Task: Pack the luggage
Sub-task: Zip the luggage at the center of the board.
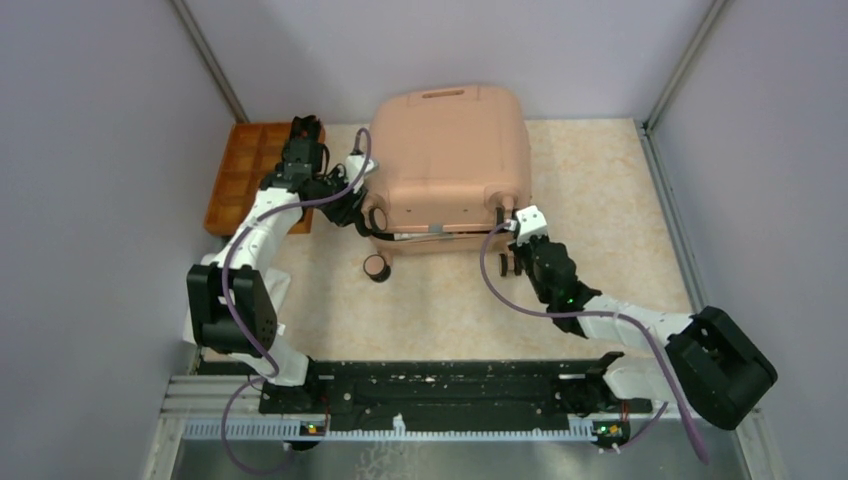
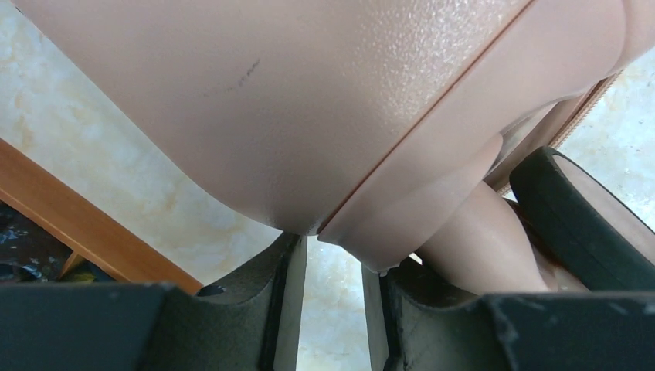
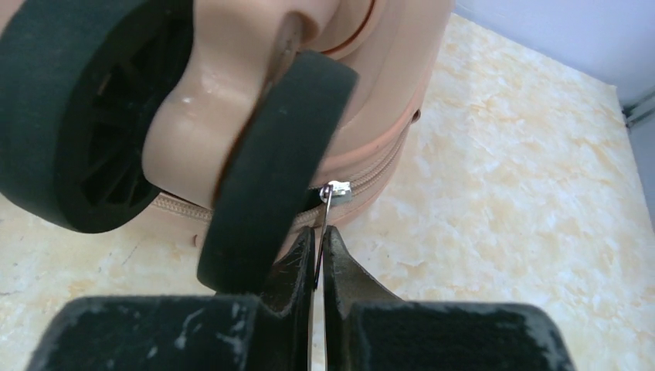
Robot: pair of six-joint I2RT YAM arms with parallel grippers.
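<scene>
Luggage (image 1: pixel 455 155) lies flat on the counter (image 1: pixel 600 200) toward the far wall. Its handle (image 1: pixel 440 95) end points away from the arm bases, its wheel end points toward them, and the orange tray (image 1: pixel 250 170) sits near its left side.

Expect a stiff hard shell that will not give under the jaws. Its smooth, rounded corners offer little to bite on and will likely let them slide off. It is probably light for its bulk, so a firm tug on the zip may drag the whole case across the counter unless you brace it. The best place to hold is the one you already have: your right jaws are pinched together on the thin metal zipper pull (image 3: pixel 327 212), just beside a wheel (image 3: pixel 270 170). That tab is narrow and could slip free, so pull along the zip line.

Your left jaws stand apart with bare counter showing in the gap. The shell's left near corner sits right at their tips, but I cannot tell whether they press on it.

The case is peach-pink with a fine pebbled grain, a tan zip tape and black tyres. A dark strip along the near edge suggests it is not fully zipped.
</scene>
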